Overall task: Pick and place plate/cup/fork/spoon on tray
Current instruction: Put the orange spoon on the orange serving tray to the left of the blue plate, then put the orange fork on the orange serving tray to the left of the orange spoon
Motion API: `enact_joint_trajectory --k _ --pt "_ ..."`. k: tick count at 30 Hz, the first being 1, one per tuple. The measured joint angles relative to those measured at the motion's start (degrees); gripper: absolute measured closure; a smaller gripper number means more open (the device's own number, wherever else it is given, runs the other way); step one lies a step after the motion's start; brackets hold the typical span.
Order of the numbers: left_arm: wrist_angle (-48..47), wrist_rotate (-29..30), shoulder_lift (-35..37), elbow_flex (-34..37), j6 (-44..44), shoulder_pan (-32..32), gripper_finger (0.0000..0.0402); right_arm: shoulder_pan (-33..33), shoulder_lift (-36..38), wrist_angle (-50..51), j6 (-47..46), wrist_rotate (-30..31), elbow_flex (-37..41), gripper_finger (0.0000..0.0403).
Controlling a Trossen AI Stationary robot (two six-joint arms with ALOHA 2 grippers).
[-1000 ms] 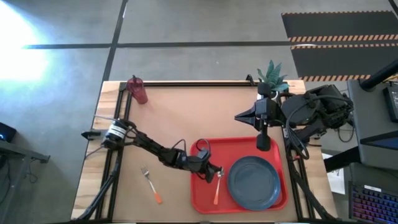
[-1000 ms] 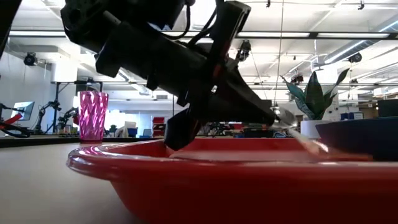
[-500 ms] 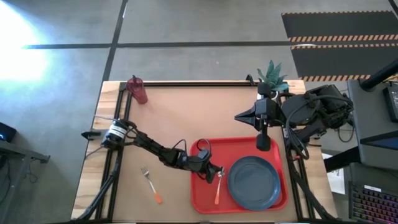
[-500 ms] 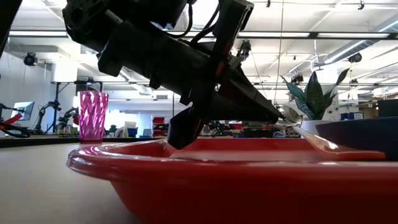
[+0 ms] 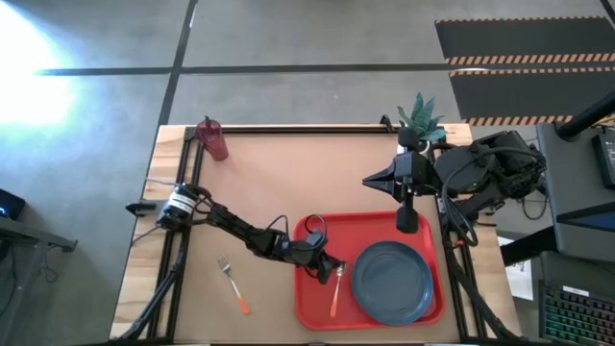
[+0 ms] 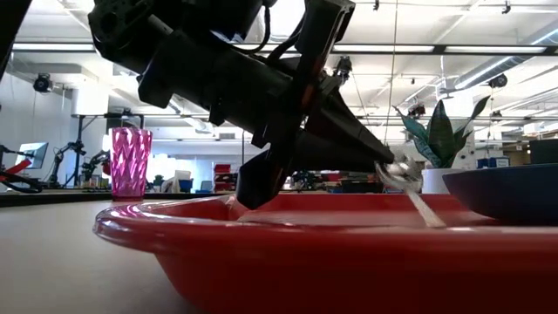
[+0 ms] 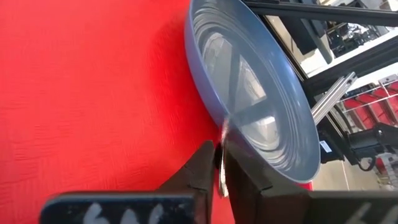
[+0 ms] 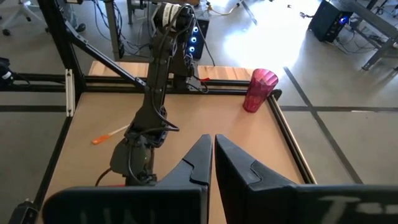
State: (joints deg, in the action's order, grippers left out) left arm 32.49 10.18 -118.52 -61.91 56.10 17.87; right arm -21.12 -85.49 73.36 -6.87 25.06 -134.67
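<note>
The left gripper [image 5: 333, 268] was low over the tray [image 5: 317, 308], nearly shut, maybe still pinching the spoon [image 5: 336, 286] beside the plate [image 5: 392, 283], to lay it down.

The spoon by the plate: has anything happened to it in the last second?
A little. The left gripper, low over the tray, has tipped the spoon: its bowl now sits higher at the fingertips, its handle slanting down to the tray. The fingers look barely parted, so it may be letting go. The plate, fork, cup and right gripper stayed put.
</note>
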Motion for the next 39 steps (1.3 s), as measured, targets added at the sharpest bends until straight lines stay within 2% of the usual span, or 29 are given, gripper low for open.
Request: enact_joint_trajectory --k 9,14,19,23,27,33,39 --pt "0.4 0.0 0.1 0.0 -0.6 0.0 0.0295 0.0 0.0 0.1 -0.1 0.0 0.0 0.0394" --pt "5.9 -3.2 2.0 0.0 -6.0 -0.6 0.029 0.0 0.0 0.1 -0.2 0.0 0.0 0.0394" --pt "2.0 -6.9 7.7 -0.1 -12.0 -2.6 0.0308 0.0 0.0 0.3 -0.2 -1.3 0.0 0.0394" --pt "-10.0 -6.8 15.5 -0.1 -18.5 -3.5 0.0336 0.0 0.0 0.3 -0.2 -1.5 0.0 0.0394" --pt "-28.6 -6.0 24.3 -0.2 -22.4 -3.5 0.0367 0.0 0.0 0.6 -0.2 -1.5 0.0 0.0394" --pt "-54.8 1.8 36.1 -0.1 -22.0 -3.5 0.0378 0.0 0.0 1.6 0.0 -1.5 0.0 0.0394" --pt "-71.1 9.5 45.3 -0.1 -17.4 -3.4 0.0379 0.0 -0.1 1.7 0.4 -1.5 0.1 0.0394"
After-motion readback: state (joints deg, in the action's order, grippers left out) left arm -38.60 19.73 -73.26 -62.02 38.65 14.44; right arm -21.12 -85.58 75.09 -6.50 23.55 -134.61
